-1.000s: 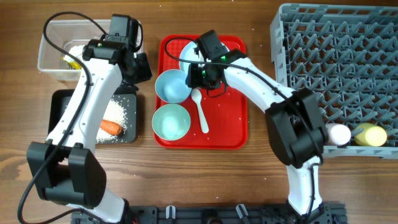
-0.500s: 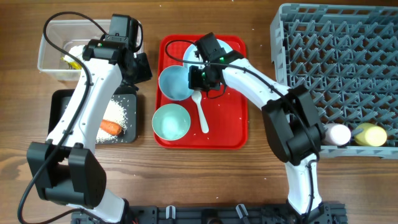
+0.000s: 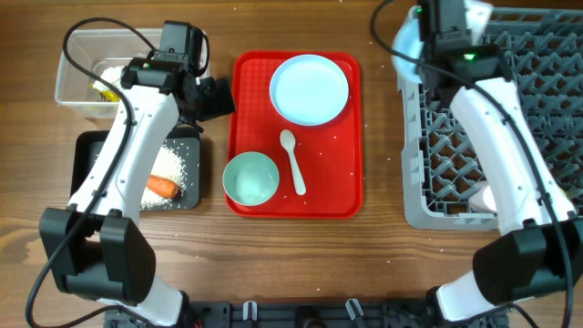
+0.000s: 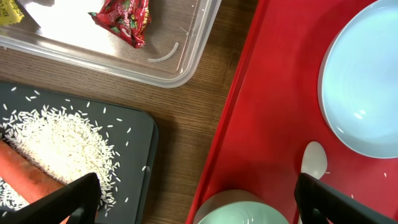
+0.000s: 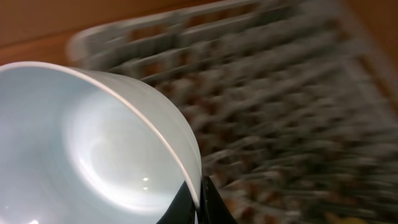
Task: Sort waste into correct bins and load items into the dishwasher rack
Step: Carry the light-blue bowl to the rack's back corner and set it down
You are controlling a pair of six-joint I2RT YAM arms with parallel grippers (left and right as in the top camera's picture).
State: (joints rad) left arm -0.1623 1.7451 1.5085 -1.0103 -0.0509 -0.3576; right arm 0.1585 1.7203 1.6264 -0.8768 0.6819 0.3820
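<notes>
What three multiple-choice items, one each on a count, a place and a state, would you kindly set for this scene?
1. How many bowls sit on the red tray? A one; B two; C none.
2. Where is the carrot? A on the red tray; B on the black tray; C in a bowl.
3. The right gripper is: A open; B shut on the held bowl; C shut on the carrot.
Answers: 1 A, only the tray bowl is there; 2 B, the overhead view shows it on the black tray; 3 B, its fingers pinch the rim.
</notes>
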